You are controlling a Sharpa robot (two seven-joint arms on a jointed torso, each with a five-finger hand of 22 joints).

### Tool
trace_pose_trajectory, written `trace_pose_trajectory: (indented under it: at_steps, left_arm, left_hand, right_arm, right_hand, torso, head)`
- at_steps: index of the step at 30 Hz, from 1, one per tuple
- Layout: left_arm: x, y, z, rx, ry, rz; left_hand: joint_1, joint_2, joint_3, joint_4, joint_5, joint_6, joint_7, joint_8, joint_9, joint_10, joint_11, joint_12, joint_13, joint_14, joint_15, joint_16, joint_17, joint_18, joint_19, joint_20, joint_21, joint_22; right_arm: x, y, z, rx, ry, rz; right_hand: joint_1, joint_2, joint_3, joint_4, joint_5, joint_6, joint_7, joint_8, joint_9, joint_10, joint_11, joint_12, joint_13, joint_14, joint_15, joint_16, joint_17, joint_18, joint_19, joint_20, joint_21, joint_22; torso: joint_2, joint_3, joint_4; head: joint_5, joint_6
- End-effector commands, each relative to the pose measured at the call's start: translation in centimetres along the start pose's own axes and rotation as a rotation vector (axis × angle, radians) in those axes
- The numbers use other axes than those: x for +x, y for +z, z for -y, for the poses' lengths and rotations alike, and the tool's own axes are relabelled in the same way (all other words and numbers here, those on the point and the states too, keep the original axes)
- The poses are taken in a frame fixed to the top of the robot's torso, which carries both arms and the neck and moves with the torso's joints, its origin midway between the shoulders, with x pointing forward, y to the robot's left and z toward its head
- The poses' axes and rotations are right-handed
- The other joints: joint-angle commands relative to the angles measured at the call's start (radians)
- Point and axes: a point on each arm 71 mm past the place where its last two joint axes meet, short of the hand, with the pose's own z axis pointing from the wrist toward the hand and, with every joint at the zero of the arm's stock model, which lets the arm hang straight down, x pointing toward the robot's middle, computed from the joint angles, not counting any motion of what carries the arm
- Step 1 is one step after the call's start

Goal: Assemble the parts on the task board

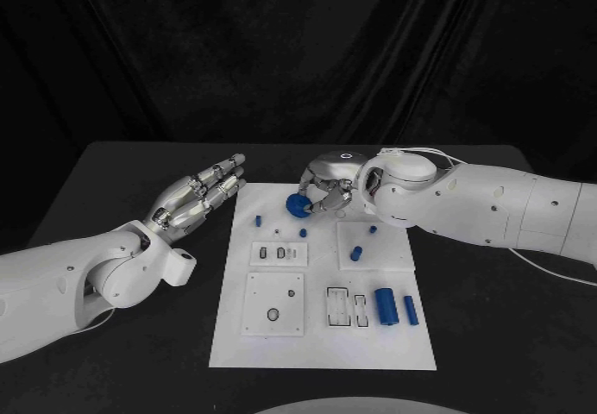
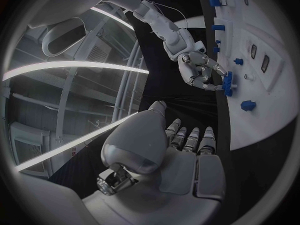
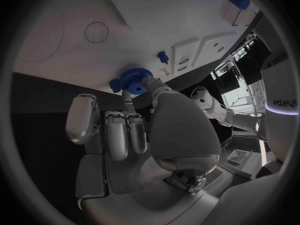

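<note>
One blue gear (image 1: 298,204) is pinched in the fingers of the right hand (image 1: 326,183) at the far end of the task board (image 1: 323,345), just above the white plate near its far left corner. In the right wrist view the gear (image 3: 132,79) shows its toothed rim and a short hub, with fingertips (image 3: 147,85) closed against it; the left wrist view shows the same gear (image 2: 228,83) edge-on in that hand (image 2: 199,71).

Several smaller blue parts sit on the board: a short peg (image 1: 258,221) near the left edge, another peg (image 1: 303,232) just below the gear, a small peg (image 1: 371,229) and a stubby cylinder (image 1: 355,254) on the raised square panel at right, and a thick cylinder (image 1: 386,306) lying beside a thinner blue bar (image 1: 411,310) near the board's right edge. Two other raised panels carry slots and round holes.

Left hand (image 1: 199,197) hovers over the black table (image 1: 124,172) just left of the board's far corner, fingers stretched out straight and close together, holding nothing; in its own wrist view the fingers (image 2: 191,137) point toward the board edge.

Faint mirrored lettering shows at the rim of the right wrist view; it seems to read "sharpa", though not clearly.
</note>
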Motion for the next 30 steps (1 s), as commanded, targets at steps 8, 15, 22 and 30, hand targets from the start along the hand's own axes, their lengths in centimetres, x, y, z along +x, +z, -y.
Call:
trace_pose_trajectory:
  at_steps: [8, 15, 22, 30]
  left_arm:
    - [0.0, 0.0, 0.8, 0.117, -0.008, -0.01]
    - [-0.1, 0.1, 0.7, 0.116, -0.007, -0.01]
    - [-0.2, 0.0, 0.7, 0.114, -0.006, -0.008]
    - [-0.4, -0.1, 0.7, 0.11, -0.004, -0.004]
  left_hand:
    - [0.012, -0.001, 0.009, -0.002, 0.004, 0.0, 0.008, 0.003, 0.001, -0.001, 0.01, -0.007, -0.001, 0.0, 0.011, -0.004, -0.002, 0.018, 0.001, 0.006, -0.003, -0.001]
    - [0.012, -0.001, 0.009, -0.002, 0.004, 0.0, 0.008, 0.003, 0.001, -0.001, 0.01, -0.007, -0.001, 0.0, 0.011, -0.004, -0.002, 0.018, 0.001, 0.006, -0.003, -0.001]
    - [0.012, -0.001, 0.009, -0.002, 0.004, 0.0, 0.008, 0.003, 0.001, -0.001, 0.01, -0.007, -0.001, 0.0, 0.011, -0.004, -0.002, 0.018, 0.001, 0.006, -0.003, -0.001]
    - [0.012, -0.001, 0.009, -0.002, 0.004, 0.0, 0.008, 0.003, 0.001, -0.001, 0.01, -0.007, -0.001, 0.0, 0.011, -0.004, -0.002, 0.018, 0.001, 0.006, -0.003, -0.001]
  right_arm:
    - [0.0, -0.1, -0.2, -0.019, -0.008, 0.005]
    - [-0.1, -0.1, -0.5, -0.029, -0.008, 0.012]
    - [-0.2, -0.4, -0.2, -0.03, -0.008, 0.031]
    - [-0.3, -1.4, 0.8, -0.009, -0.006, 0.048]
  right_hand:
    - [-0.005, 0.009, -0.028, 0.008, -0.16, -0.157, -0.018, -0.104, -0.043, 0.104, -0.021, 0.003, 0.263, 0.099, -0.013, -0.009, 0.247, -0.006, -0.007, -0.011, -0.024, 0.157]
    - [-0.007, 0.014, -0.037, 0.011, -0.186, -0.162, -0.025, -0.108, -0.05, 0.104, -0.026, 0.003, 0.263, 0.099, -0.018, -0.011, 0.246, -0.004, -0.01, -0.015, -0.033, 0.155]
    - [-0.014, 0.021, -0.045, 0.018, -0.196, -0.168, -0.032, -0.112, -0.057, 0.104, -0.032, 0.003, 0.263, 0.098, -0.022, -0.012, 0.245, -0.003, -0.012, -0.018, -0.039, 0.154]
    - [-0.019, 0.05, -0.043, 0.03, -0.166, -0.134, -0.033, -0.098, -0.061, 0.104, -0.035, 0.003, 0.263, 0.098, -0.026, -0.014, 0.243, -0.003, -0.011, -0.023, -0.043, 0.153]
  torso:
    - [0.0, 0.0003, -0.0009]
    - [0.0, 0.0003, 0.0002]
    - [0.0, -0.0007, 0.0004]
    - [-0.001, -0.0005, -0.0032]
  head:
    - [0.001, 0.0]
    - [0.0, -0.001]
    - [0.004, -0.001]
    - [0.007, 0.003]
